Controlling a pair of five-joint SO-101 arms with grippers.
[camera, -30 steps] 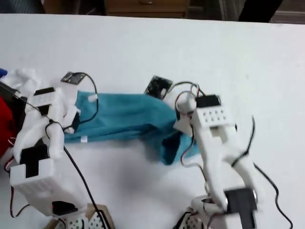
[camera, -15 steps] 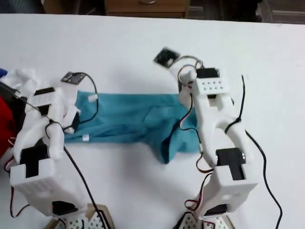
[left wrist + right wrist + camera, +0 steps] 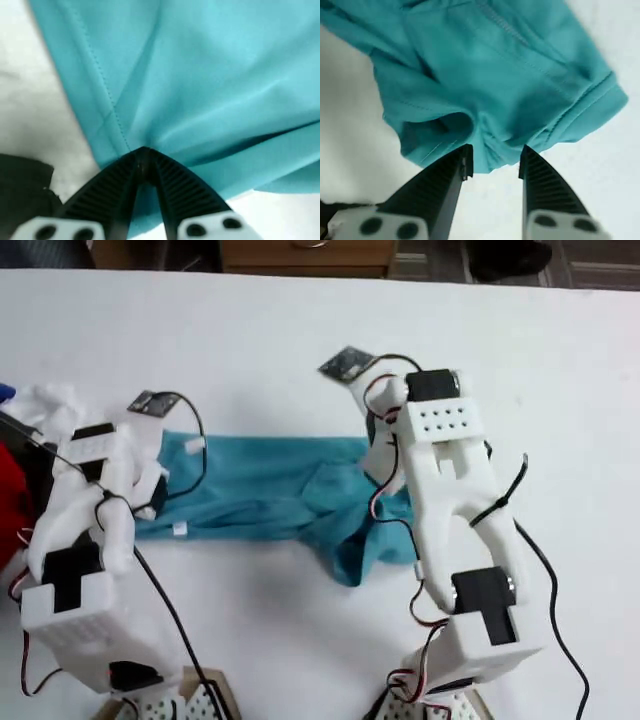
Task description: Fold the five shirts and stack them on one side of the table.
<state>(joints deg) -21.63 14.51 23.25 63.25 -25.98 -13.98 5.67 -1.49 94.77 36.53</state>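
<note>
A teal shirt [image 3: 260, 485] lies folded into a long strip across the middle of the white table [image 3: 300, 330]. At its left end my left gripper [image 3: 152, 492] is shut on the fabric; the left wrist view shows the black fingertips [image 3: 143, 155] pinching a fold of the teal cloth [image 3: 215, 75]. My right gripper [image 3: 377, 462] hangs over the bunched right end. In the right wrist view it [image 3: 494, 155] is open, its fingers straddling the rumpled hem of the shirt [image 3: 495, 75] with nothing held between them.
A red cloth [image 3: 10, 505] and a crumpled white cloth [image 3: 50, 400] lie at the table's left edge, beside the left arm. The far half of the table and its right side are bare. Wooden furniture [image 3: 300, 252] stands beyond the far edge.
The right arm has stretched farther out over the shirt's right end, its wrist moving toward the far side. The left arm has kept still, shut on the shirt.
</note>
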